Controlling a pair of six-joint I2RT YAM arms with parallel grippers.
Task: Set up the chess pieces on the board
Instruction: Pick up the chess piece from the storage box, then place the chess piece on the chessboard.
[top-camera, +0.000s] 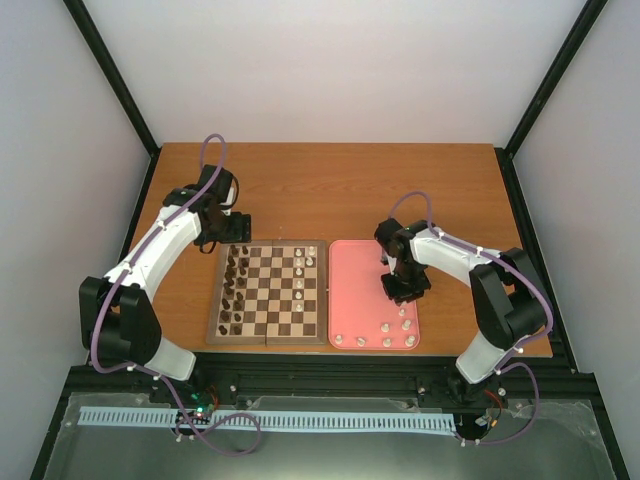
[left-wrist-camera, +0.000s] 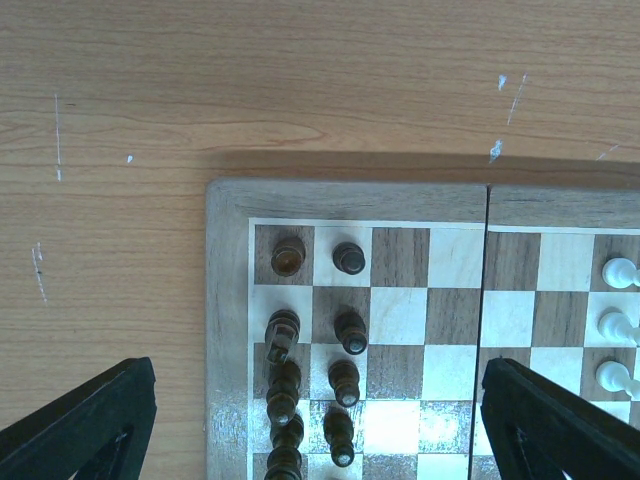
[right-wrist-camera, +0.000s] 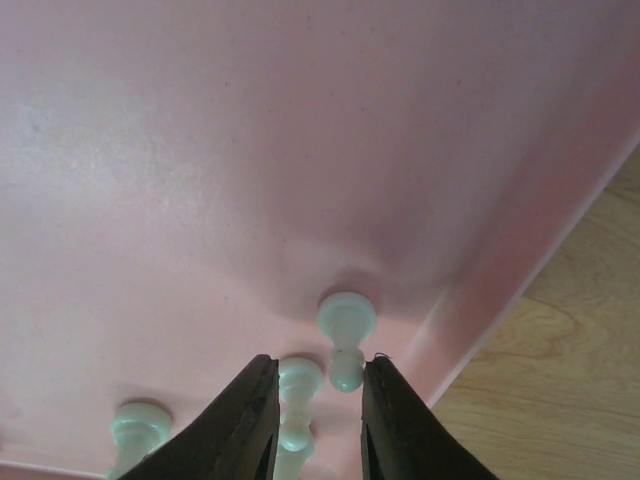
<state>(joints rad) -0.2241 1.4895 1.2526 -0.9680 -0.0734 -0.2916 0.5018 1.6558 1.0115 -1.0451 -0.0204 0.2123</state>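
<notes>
Chess pieces (top-camera: 386, 342): tiny, cream-white or dark brown, round-headed. Some are on the pink tray (right-wrist-camera: 200, 150), many on the board (top-camera: 266, 340). The right arm is bent down over the tray, right gripper (right-wrist-camera: 320, 365) pointing down. One white piece (right-wrist-camera: 298, 385) sits between its fingers, close to the right finger with a gap to the left one, so not clamped. Another stands by the left fingertip, a third off past the left finger. All are upright, long axis vertical, heads up. Left gripper (left-wrist-camera: 320, 430) hangs over the board's corner, fingers spread wide, holding nothing.
</notes>
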